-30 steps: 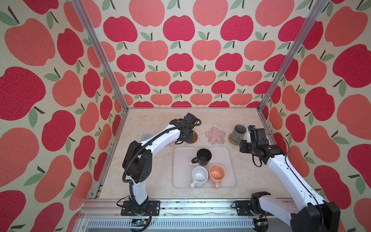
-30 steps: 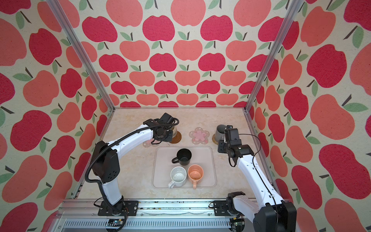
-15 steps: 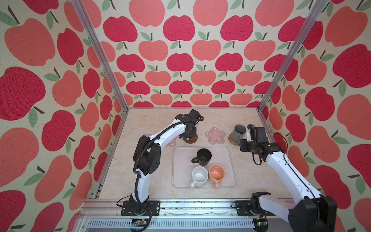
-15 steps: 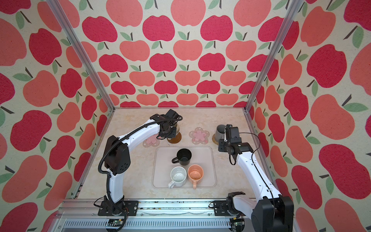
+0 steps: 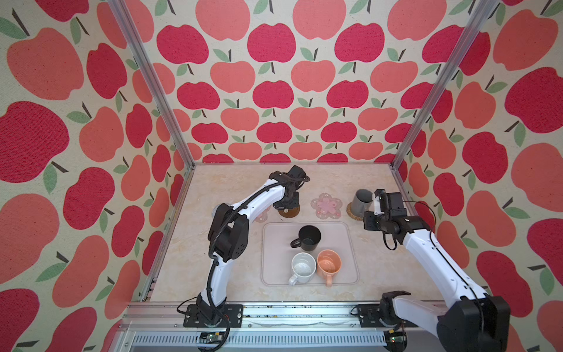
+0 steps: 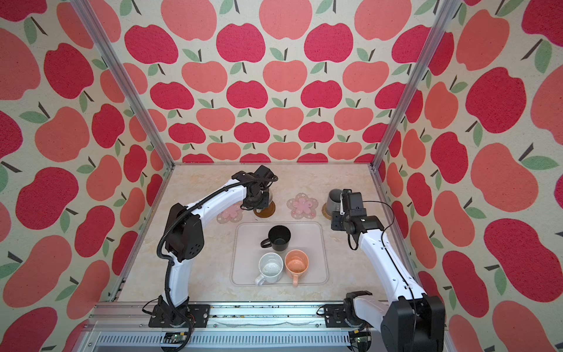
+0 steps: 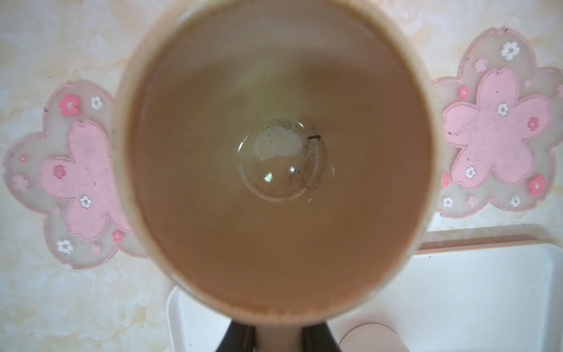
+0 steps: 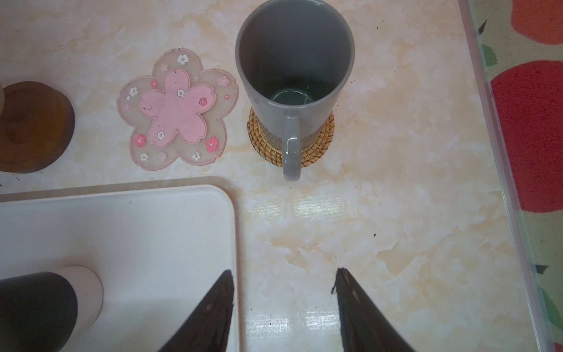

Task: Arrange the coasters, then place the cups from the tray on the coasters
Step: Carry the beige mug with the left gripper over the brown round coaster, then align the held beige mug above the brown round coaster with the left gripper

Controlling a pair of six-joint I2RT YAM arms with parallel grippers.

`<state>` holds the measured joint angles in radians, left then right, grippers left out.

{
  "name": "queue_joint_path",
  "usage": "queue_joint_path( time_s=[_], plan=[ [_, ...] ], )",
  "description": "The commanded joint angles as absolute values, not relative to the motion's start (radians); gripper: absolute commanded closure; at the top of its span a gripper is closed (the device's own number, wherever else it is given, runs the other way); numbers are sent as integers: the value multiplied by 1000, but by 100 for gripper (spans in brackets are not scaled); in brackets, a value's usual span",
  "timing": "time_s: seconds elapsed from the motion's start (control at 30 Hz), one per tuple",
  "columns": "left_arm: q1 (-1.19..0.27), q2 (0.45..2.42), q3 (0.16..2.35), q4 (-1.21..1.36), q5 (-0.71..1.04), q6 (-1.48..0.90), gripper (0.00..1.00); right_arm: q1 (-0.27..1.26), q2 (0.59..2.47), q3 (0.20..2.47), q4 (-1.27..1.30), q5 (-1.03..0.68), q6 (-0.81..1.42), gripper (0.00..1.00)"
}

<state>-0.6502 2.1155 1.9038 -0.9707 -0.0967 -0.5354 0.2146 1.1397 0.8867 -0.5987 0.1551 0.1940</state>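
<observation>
Fingers of the left gripper are pinched narrow on the handle of the cream mug, whose open mouth fills the left wrist view. The mug hangs upright over the brown coaster. Whether its base touches the wood cannot be told. A pink coaster lies flat just beside the mug on one side and a second pink coaster on the other, both bare.

The right gripper hovers with its jaws spread and nothing between them, over bare table just beside a corner of the tray. Ahead of its tips, a little apart, the grey mug stands upright on the rattan coaster, handle turned toward the gripper.

In both top views the coasters form a row beyond the tray's far edge. The black mug sits upright toward the far middle of the tray. The white mug and peach mug stand side by side, touching or nearly so, near its front edge.

The table is pale cream with a marbled pattern, glossy enough to reflect light near the right gripper. Walls printed with red and coral apples close it in on three sides, with aluminium posts at the back corners. Both arms are mounted on a metal rail along the front.
</observation>
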Motion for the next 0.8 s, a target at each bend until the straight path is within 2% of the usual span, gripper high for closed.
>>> queue_joint_path(
  time_s=[0.0, 0.23, 0.77],
  plan=[
    [-658, 2125, 1967, -962, -125, -558, 100, 207, 1146, 923, -596, 145, 163, 44],
    [-666, 2170, 2026, -1005, -127, -568, 100, 206, 1154, 925, -594, 135, 169, 44],
    [-675, 2180, 2009, -985, -128, -626, 100, 206, 1147, 919, -599, 130, 172, 43]
  ],
)
